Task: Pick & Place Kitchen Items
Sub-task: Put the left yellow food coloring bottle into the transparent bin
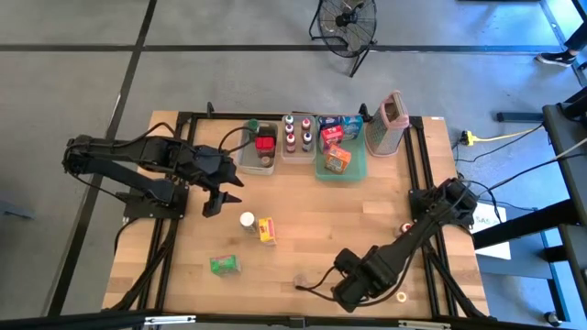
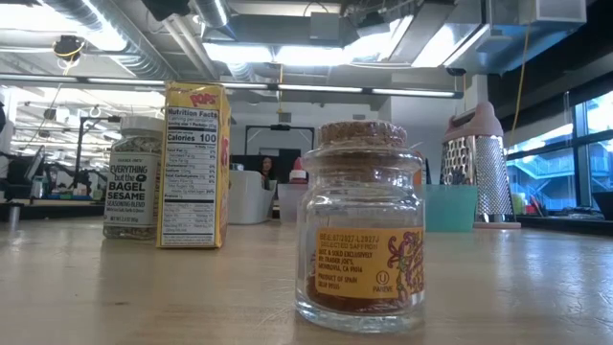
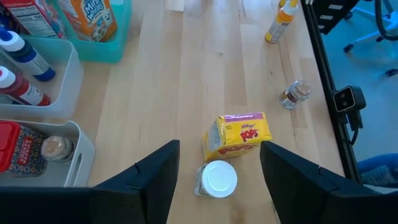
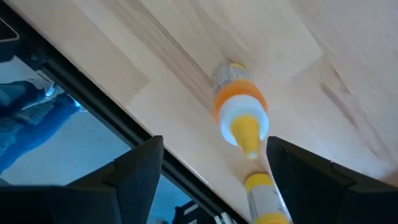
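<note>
Right gripper, jaws spread, partly hides one orange-capped bottle. Left gripper, jaws spread, hovers over one white-lidded jar and one yellow box.

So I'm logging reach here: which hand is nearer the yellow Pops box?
Left. The left hand hangs open high above the table, pointed toward the yellow Pops box; the right hand sits farther off, near the table's front edge.

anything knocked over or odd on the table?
Nothing spilled. The green box lies flat, away from the other items. An orange-capped bottle stands close to the table edge beneath the open right gripper. The rest look upright.
</note>
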{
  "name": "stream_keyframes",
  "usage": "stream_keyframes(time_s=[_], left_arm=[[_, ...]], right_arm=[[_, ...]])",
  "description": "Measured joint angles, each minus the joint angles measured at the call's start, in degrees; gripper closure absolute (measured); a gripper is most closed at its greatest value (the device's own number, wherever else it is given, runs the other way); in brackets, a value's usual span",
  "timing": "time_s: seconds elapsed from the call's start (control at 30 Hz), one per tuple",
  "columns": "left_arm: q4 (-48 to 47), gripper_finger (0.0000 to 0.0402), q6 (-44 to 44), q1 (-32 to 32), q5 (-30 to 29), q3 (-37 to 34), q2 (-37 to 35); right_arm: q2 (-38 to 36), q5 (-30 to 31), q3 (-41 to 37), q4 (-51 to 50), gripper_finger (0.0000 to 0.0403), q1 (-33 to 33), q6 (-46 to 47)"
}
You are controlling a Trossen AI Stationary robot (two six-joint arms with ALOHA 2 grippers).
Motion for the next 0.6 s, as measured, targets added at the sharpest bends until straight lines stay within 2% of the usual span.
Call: stream_keyframes(time_s=[0.2,0.37,0.6], left_arm=[[0.0,0.0182,0.0,0.0,0.0,0.0,0.0],[0.0,0.0185,0.0,0.0,0.0,0.0,0.0],[0.0,0.0183,0.4,0.0,0.0,0.0,0.0]], right_arm=[[0.0,-0.1,-1.8,0.2,0.0114,-1.1,-1.3],[0.0,-3.4,-4.9,3.3,0.0114,-1.5,-1.9],[0.0,-3.4,-6.3,5.2,0.0114,-1.7,-2.5]])
